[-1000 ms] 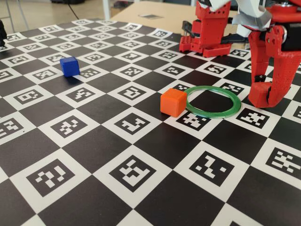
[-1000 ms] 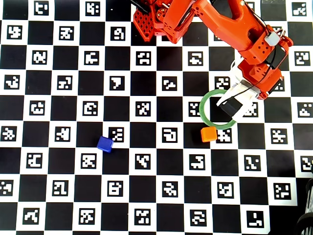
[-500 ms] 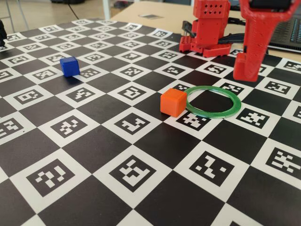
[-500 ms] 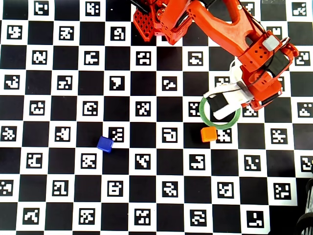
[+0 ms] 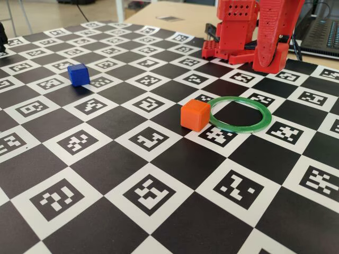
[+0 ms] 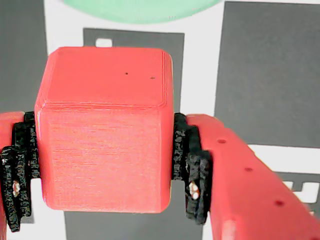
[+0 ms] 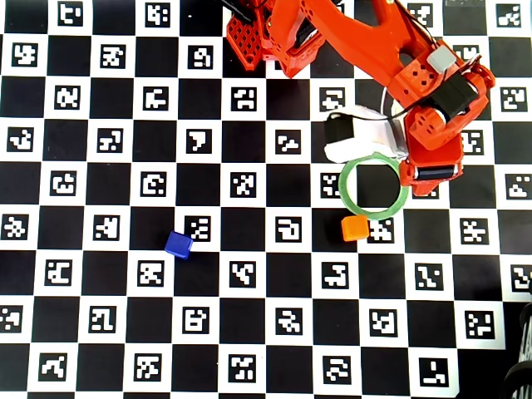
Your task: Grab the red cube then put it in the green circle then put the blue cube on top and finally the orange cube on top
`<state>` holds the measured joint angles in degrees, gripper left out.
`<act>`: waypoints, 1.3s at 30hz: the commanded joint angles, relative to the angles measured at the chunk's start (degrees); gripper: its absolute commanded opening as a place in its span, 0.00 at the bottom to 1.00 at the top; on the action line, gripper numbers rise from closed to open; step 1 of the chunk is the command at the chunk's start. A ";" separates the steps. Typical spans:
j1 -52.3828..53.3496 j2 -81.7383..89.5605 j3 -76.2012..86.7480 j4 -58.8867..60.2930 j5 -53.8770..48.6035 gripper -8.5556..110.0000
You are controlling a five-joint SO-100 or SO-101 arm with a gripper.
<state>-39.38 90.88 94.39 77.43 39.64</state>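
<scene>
No readable text; only coded markers on the checkered board (image 5: 159, 211).

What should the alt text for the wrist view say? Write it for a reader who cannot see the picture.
A red cube fills the frame, clamped between the tool's two black-padded red fingers. Behind it lies a black-and-white checkered mat, with an arc of the green circle at the top edge.

Checkerboard mat (image 7: 249, 249) of black squares and white squares printed with black fiducial markers covers the work surface; it lies beneath the end effector and extends to all sides in the overhead view. Beyond the mat, behind the end effector in the fixed view: tan tabletop (image 5: 175, 11).
</scene>
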 commanded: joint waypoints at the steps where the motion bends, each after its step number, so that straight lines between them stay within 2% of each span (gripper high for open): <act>1: 0.18 5.01 1.32 -3.08 0.70 0.15; 16: 4.13 3.87 12.66 -13.97 -2.90 0.15; 39: 4.48 1.93 19.42 -19.51 -9.05 0.15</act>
<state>-35.24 90.88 114.17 58.62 31.03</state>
